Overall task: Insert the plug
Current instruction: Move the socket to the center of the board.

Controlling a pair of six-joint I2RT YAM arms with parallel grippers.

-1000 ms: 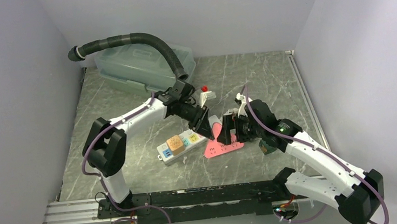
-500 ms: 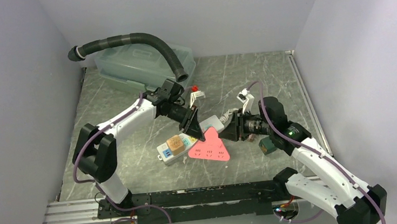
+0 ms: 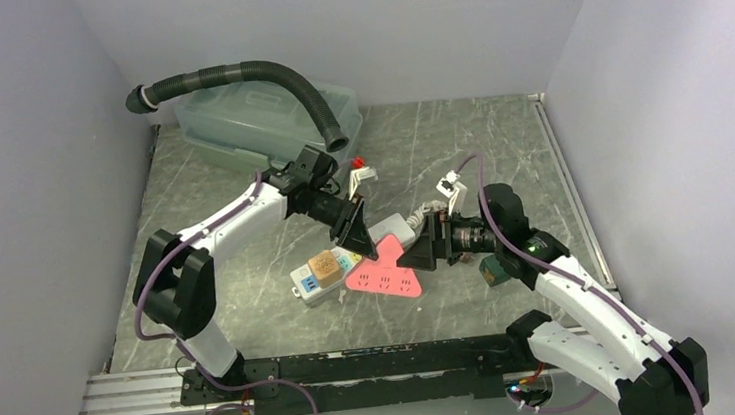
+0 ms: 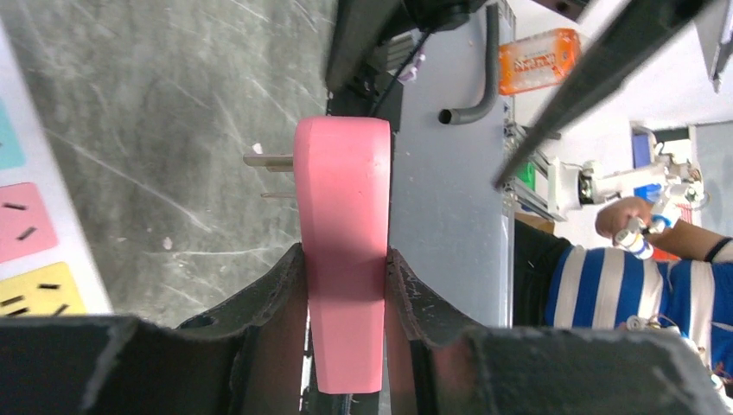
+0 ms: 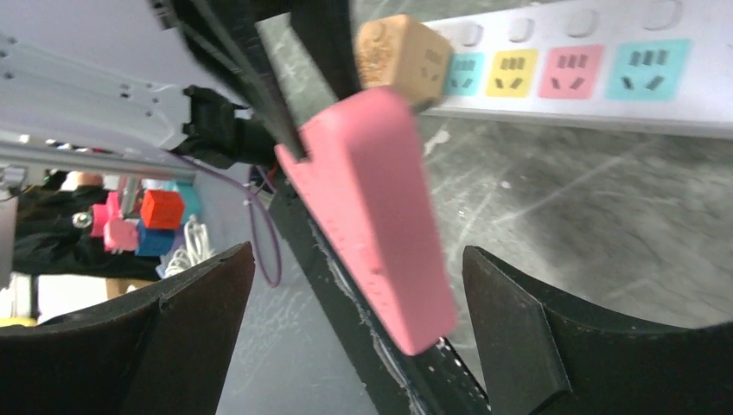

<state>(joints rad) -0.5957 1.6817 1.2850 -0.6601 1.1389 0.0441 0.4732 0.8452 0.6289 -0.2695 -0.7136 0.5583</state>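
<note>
My left gripper (image 3: 358,236) is shut on a pink wedge-shaped plug (image 3: 385,273), which it holds just in front of the white power strip (image 3: 346,263). In the left wrist view the plug (image 4: 342,199) is pinched between both fingers, and its metal prongs (image 4: 264,161) point left toward the strip's coloured sockets (image 4: 24,232). My right gripper (image 3: 421,250) stands open at the plug's right corner. The right wrist view shows the plug (image 5: 372,216) between its wide-apart fingers (image 5: 186,333), touching neither. A tan cube (image 5: 400,47) sits plugged into the strip (image 5: 570,73).
A translucent lidded box (image 3: 266,121) stands at the back left with a black corrugated hose (image 3: 242,75) arching over it. A small white part with a red tip (image 3: 362,172) is mounted on the left gripper. A black rail (image 3: 357,365) runs along the near edge.
The pink plug has shifted left and turned, now held by the left gripper. The right gripper has let go, risen a little, turned and stands open.
</note>
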